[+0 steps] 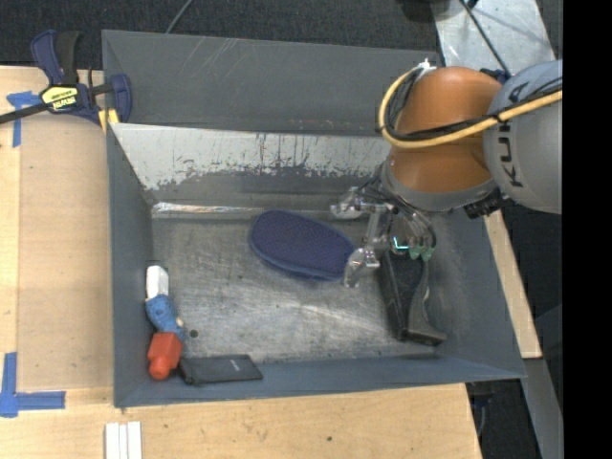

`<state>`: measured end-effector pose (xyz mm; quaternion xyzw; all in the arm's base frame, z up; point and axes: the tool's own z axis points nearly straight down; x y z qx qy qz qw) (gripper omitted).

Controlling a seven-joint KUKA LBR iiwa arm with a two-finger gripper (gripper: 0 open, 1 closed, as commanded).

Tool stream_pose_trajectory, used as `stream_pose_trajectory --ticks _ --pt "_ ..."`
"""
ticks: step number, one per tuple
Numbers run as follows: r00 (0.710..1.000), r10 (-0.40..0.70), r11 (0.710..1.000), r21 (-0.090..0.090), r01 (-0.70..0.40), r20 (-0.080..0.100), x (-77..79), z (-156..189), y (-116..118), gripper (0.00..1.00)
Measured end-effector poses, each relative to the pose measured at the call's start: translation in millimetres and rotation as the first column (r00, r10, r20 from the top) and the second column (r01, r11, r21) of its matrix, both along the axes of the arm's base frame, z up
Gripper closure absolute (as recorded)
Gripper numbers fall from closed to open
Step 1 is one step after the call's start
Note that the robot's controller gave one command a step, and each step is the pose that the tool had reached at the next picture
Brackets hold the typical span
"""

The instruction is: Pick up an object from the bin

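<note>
Overall, the camera view looks down into one grey metal bin (pixel 130 285) holding six loose things, with one arm (pixel 528 146) entering from the right under its orange wrist cover (pixel 442 132). The gripper (pixel 356 234) hangs low over the bin floor, right of centre and closer to the far wall. Its two metal fingers (pixel 360 259) stand apart, one on the far side and one on the near side, with nothing clamped between them. One blue oval pad (pixel 298 244), dark and soft-looking, lies flat on the middle of the floor, its long axis running left to right. Its right end lies just beside the near finger; whether the two touch cannot be told. One long black wedge-shaped thing (pixel 413 302) lies on the floor to the right of the gripper, along the right wall, and runs from under the gripper toward the near wall. In the near left corner lie three small pieces in a row along the left wall: one white piece (pixel 156 280) farthest, one blue piece (pixel 160 311) next, and one red piece (pixel 163 353) nearest. Whether these three are joined cannot be told. One flat black rectangle (pixel 222 368) lies against the near wall, just right of the red piece. All four lie well apart from the gripper.
</note>
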<state>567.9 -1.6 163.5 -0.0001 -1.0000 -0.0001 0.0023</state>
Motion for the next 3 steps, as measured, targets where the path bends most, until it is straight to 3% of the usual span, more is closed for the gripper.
stream_pose_trajectory --ticks 1,2,3 --pt "0.976 0.219 0.976 -0.006 -0.219 0.017 31.3 -82 29 0.00" --pt "0.976 0.216 0.976 -0.008 -0.216 0.031 34.8 -76 29 1.00" --pt "0.967 0.253 0.967 -0.003 -0.253 0.016 30.0 64 35 1.00"
